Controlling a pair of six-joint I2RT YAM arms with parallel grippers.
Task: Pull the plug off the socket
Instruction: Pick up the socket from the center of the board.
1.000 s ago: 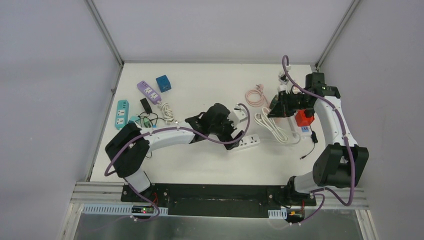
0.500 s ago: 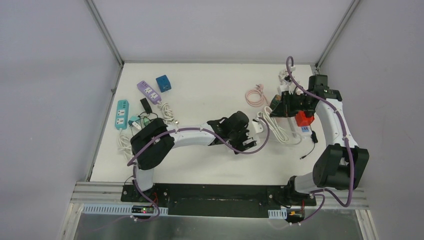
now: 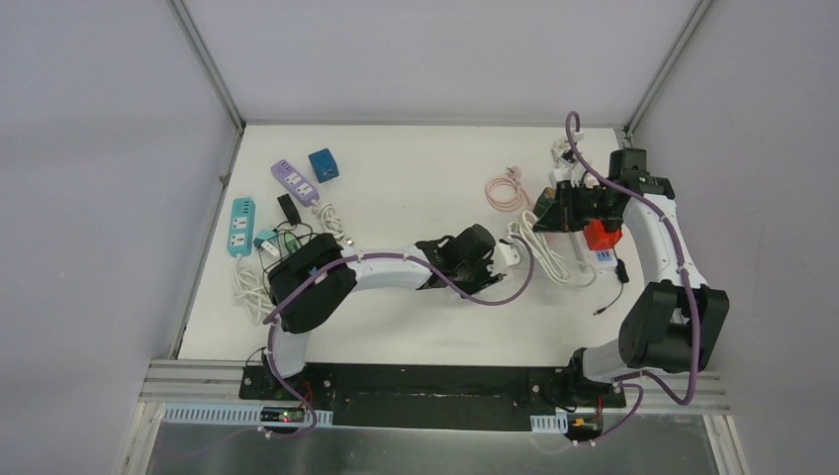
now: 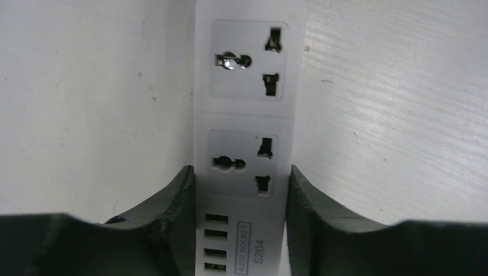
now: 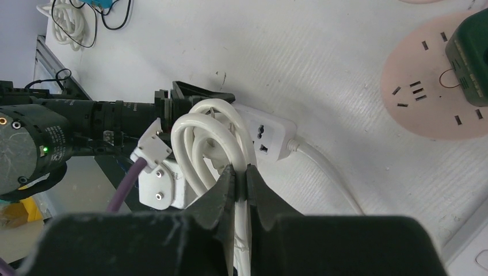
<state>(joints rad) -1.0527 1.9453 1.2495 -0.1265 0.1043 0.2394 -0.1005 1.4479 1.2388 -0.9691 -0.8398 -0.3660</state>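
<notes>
A white power strip (image 4: 244, 144) lies on the table, its socket end (image 3: 507, 252) showing past my left arm. My left gripper (image 4: 240, 172) straddles it by the USB ports, and both fingers (image 4: 178, 195) press its sides. The two sockets ahead of the jaws are empty. No plug shows in this strip, and I cannot tell which plug is the task's. My right gripper (image 5: 240, 169) is shut on a loop of the white cable (image 5: 201, 135) coiled beside the strip (image 5: 262, 135). In the top view it (image 3: 546, 216) hangs over that coil (image 3: 539, 255).
A pink round socket (image 5: 437, 86) carries a dark green adapter (image 5: 469, 52). A red block (image 3: 600, 235) sits on another white strip under my right arm. Purple (image 3: 295, 181) and teal (image 3: 240, 226) strips, a blue cube (image 3: 323, 163) and tangled cords lie at the far left.
My left arm swung right over the white power strip, and its wide-open jaws closed onto the strip's sides. The right arm shifted only slightly, still pinching the cable.
</notes>
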